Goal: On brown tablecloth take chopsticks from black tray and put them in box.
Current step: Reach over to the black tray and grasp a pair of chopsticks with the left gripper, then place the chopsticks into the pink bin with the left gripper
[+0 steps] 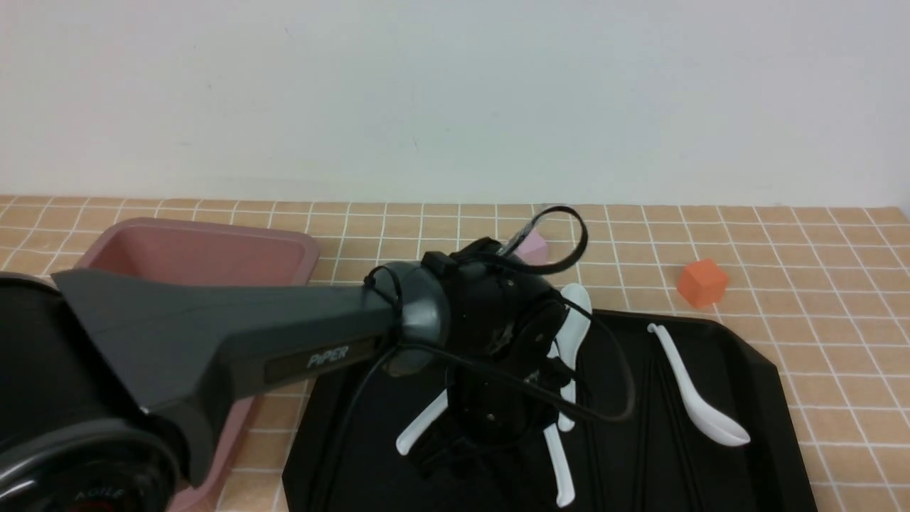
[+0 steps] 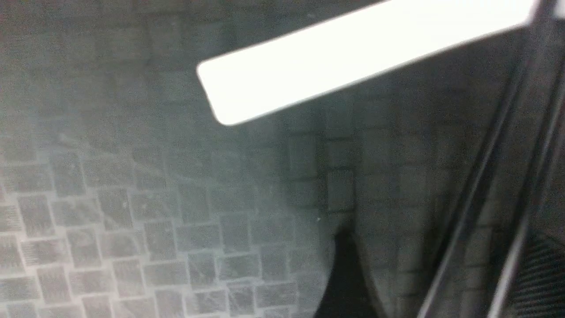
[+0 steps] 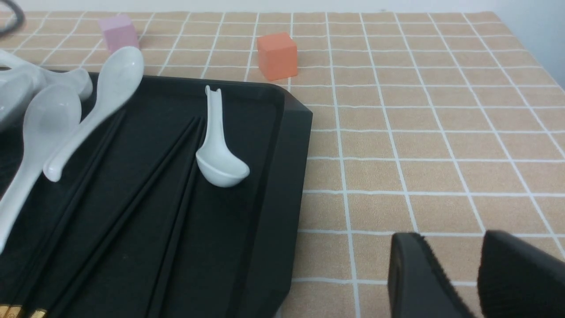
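Note:
The black tray lies on the brown tablecloth, with black chopsticks lying lengthwise in it among white spoons. My left arm reaches from the left over the tray, wrist pointing down. In the left wrist view my left gripper is open just above the tray floor, and two chopsticks run between its fingers. My right gripper hangs open and empty over bare cloth beside the tray. The pink box stands at the far left, partly behind the arm.
Several white spoons lie in the tray, one handle close to the left gripper. An orange cube and a small pink cube sit on the cloth behind the tray. A white wall backs the table.

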Robot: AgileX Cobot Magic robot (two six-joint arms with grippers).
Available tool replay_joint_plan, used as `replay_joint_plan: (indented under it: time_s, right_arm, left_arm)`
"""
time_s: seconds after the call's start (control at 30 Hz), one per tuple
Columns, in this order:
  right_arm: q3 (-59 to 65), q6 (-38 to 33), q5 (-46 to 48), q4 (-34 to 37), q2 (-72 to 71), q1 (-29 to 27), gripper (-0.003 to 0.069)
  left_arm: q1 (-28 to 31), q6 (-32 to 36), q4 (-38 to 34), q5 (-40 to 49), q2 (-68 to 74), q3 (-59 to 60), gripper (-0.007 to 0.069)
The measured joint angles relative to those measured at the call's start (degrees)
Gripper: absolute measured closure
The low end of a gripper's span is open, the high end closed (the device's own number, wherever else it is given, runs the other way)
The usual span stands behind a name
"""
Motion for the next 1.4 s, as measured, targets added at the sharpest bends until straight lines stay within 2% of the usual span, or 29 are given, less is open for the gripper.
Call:
replay_joint_plan:
  time_s: [0.13, 0.23, 0.43, 0.6, 0.83, 1.07, 1.1, 1.23, 1.4]
  right_arm:
    - [0.0, 0.0, 0.0, 0.0, 0.0, 0.0, 0.0419]
    - [0.0, 0.0, 0.0, 0.0, 0.0, 0.0, 0.0419]
    - [0.0, 0.0, 0.0, 0.0, 0.0, 0.0, 0.0419]
    - [0.0, 0.0, 0.0, 0.0, 0.0, 0.0, 0.0419]
    - [0.0, 0.0, 0.0, 0.0, 0.0, 0.0, 0.0419]
    - [0.0, 0.0, 0.0, 0.0, 0.0, 0.0, 0.0419]
    - [0.0, 0.0, 0.0, 0.0, 0.0, 0.0, 0.0419]
    - [0.0, 0.0, 0.0, 0.0, 0.0, 0.0, 0.0419]
    - [0.0, 0.0, 0.0, 0.0, 0.0, 0.0, 0.0419]
  left_arm:
    - [0.1, 0.0, 0.1, 0.4, 0.3, -0.3, 0.0177]
    - [0.1, 1.2, 0.0, 1.0, 0.4, -0.3, 0.0258]
    - [0.2, 5.7, -1.6, 0.9, 0.5, -0.3, 0.0543]
    - [0.3, 14.7, -4.4, 0.1, -2.3, -0.1, 0.0527]
    - [1.7, 27.6, -5.4, 5.8, -16.2, 0.2, 0.0527]
    - [12.6, 44.9, -2.0, 19.8, -27.3, 0.3, 0.0527]
    - [15.4, 48.7, 0.1, 20.4, -28.5, 0.6, 0.0527]
    - [21.7, 55.2, 5.8, 20.6, -29.2, 2.2, 0.0527]
    - [27.4, 57.5, 9.3, 15.7, -25.7, 4.4, 0.0527]
